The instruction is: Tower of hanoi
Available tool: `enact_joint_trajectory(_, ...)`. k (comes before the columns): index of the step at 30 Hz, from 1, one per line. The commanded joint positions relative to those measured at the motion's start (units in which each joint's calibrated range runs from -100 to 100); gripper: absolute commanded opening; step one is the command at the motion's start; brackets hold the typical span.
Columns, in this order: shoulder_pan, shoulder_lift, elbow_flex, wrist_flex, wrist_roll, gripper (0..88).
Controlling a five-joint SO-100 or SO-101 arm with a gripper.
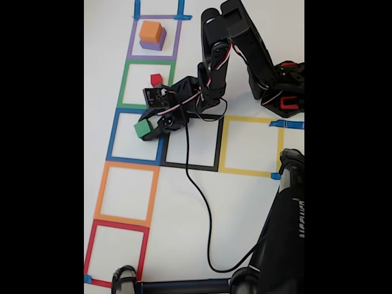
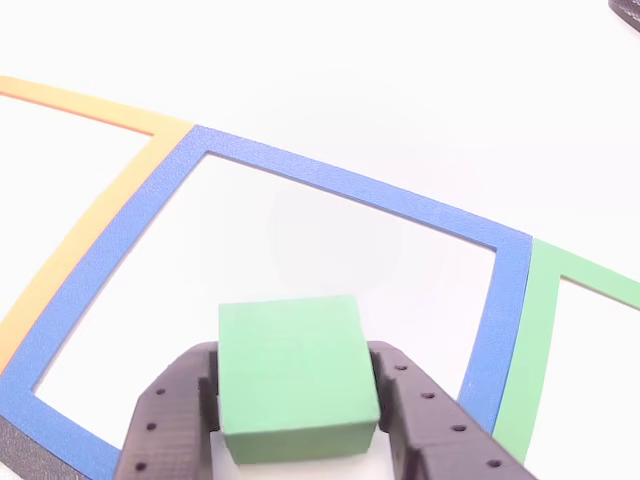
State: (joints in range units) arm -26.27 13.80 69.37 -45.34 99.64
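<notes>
Black two-finger gripper [image 2: 298,420] closed snugly on small solid green cube [image 2: 296,375] — held over blue tape square [image 2: 345,185]. Best lowered level onto the white table [image 1: 184,202], well inside the outline — then released gently.

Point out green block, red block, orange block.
green block [image 2: 295,375]: other view, front face, between the jaws.
red block [image 1: 156,79]: fixed view, top face, inside green tape square.
orange block [image 1: 150,30]: fixed view, top face.
</notes>
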Motion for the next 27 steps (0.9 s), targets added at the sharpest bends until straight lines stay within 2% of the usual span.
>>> enact_joint_trajectory(1, 0.67, -0.04, -0.73, -1.13, 0.36, 16.2)
enact_joint_trajectory(9, 1.44, -0.2, -0.64, -1.7, 0.36, 26.6)
enact_joint_trajectory(17, 0.29, -6.82, 1.91, -1.78, 0.36, 28.5)
enact_joint_trajectory(20, -1.44, -11.5, 3.63, -1.46, 0.36, 25.7)
enact_joint_trajectory(23, -2.3, -17.72, 5.91, 0.41, 0.36, 16.9)
enact_joint_trajectory(27, -1.53, -28.86, 8.63, 9.31, 0.36, 11.3)
